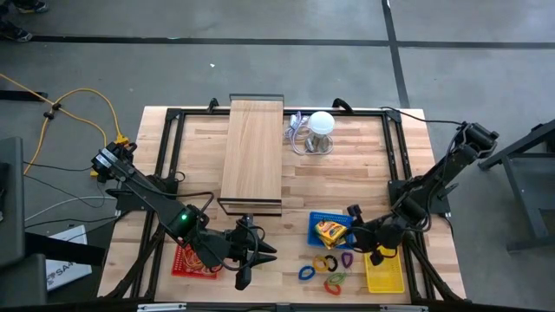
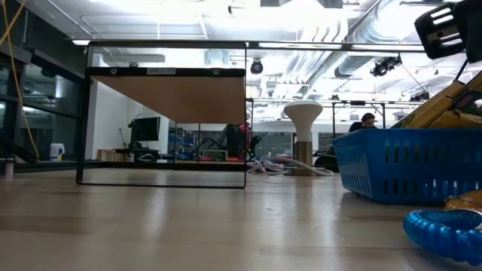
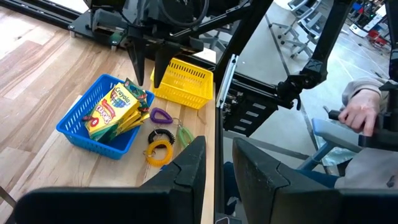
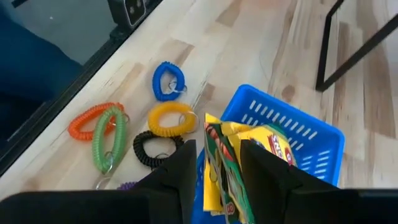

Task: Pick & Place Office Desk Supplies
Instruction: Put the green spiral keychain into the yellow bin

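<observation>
Yellow-orange crayon packs (image 1: pixel 330 231) (image 3: pixel 115 109) (image 4: pixel 249 162) lie tilted in a blue basket (image 1: pixel 317 217) (image 3: pixel 74 127) near the table's front right. Coiled loops lie on the wood beside it: blue (image 4: pixel 168 79), yellow (image 4: pixel 169 118), black (image 4: pixel 155 149), orange (image 4: pixel 87 121), green (image 4: pixel 109 143) and purple (image 3: pixel 160 115). My right gripper (image 1: pixel 357 236) (image 3: pixel 148 78) (image 4: pixel 217 168) hangs open just above the packs' upper end, its fingers pointing steeply down and apart from them. Left of the basket, my left gripper (image 1: pixel 256 264) (image 3: pixel 219 168) stands open, raised over the front middle and holding nothing.
A yellow basket (image 1: pixel 384 276) (image 3: pixel 183 81) sits at the front right corner, and a red tray (image 1: pixel 192 260) with rubber bands at the front left. At the back stand a wooden board on a black frame (image 1: pixel 253 156) and a white round object (image 1: pixel 321 126). A person's hand (image 3: pixel 357 115) shows beyond the edge.
</observation>
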`<action>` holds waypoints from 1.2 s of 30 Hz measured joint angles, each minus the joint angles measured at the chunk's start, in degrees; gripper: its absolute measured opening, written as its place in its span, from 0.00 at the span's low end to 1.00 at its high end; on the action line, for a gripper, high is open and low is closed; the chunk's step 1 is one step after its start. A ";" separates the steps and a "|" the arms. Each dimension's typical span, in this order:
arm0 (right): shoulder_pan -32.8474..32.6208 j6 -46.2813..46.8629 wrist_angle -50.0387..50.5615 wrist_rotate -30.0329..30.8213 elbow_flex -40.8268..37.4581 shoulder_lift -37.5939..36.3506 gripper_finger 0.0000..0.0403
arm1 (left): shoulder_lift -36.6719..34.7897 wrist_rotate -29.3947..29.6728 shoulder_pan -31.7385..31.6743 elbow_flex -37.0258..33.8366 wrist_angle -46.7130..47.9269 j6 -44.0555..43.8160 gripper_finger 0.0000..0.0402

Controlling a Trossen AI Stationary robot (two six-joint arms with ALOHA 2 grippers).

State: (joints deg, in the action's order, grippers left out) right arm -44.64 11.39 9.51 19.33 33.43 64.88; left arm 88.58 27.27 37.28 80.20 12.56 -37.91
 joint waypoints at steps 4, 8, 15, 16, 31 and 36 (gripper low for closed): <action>0.00 -3.45 -2.27 1.12 0.00 -0.43 0.28 | 0.02 0.00 0.00 0.01 0.00 0.00 0.19; 0.00 -8.03 -5.64 2.19 0.00 -0.50 0.28 | 0.02 0.00 0.00 0.00 0.00 0.00 0.19; 0.02 -17.53 -11.20 4.35 0.02 -0.52 0.28 | 0.02 0.00 0.00 0.01 0.00 0.00 0.19; 0.02 -18.74 -12.01 5.46 0.02 -0.81 0.28 | 0.02 0.00 0.00 0.01 0.00 0.00 0.19; 1.27 -20.24 -16.47 13.22 0.02 -5.64 0.28 | 0.00 0.00 0.00 0.02 0.00 0.00 0.19; 1.29 -20.25 -16.50 13.11 0.02 -5.64 0.28 | 0.02 0.00 0.00 0.00 0.00 0.00 0.19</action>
State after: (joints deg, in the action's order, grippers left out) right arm -43.35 -8.86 -6.99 32.45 33.45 59.24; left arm 88.59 27.26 37.28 80.21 12.56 -37.91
